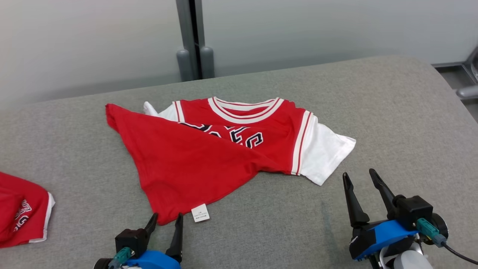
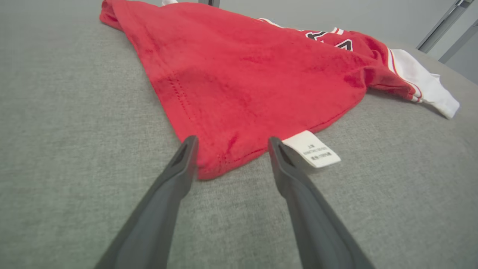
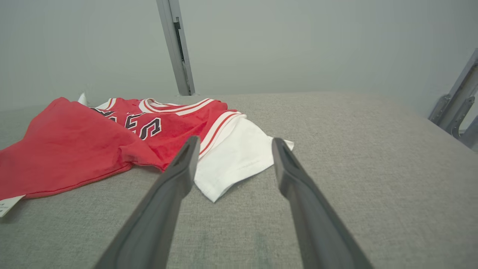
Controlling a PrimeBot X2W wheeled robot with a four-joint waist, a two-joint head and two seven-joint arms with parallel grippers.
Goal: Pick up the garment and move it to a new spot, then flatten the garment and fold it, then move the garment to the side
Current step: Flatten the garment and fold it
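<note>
A red cloth (image 1: 18, 213) lies at the left edge of the grey worktop (image 1: 280, 231). A grey post (image 1: 194, 41) stands behind it.

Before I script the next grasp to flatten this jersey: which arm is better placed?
Left, probably. The left gripper, open, brackets the folded-over corner of the jersey beside its tag; the right gripper, open, sits short of the white sleeve.

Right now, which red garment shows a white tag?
The centre jersey, white tag at its near corner; the other garment lies bunched at the left edge.
</note>
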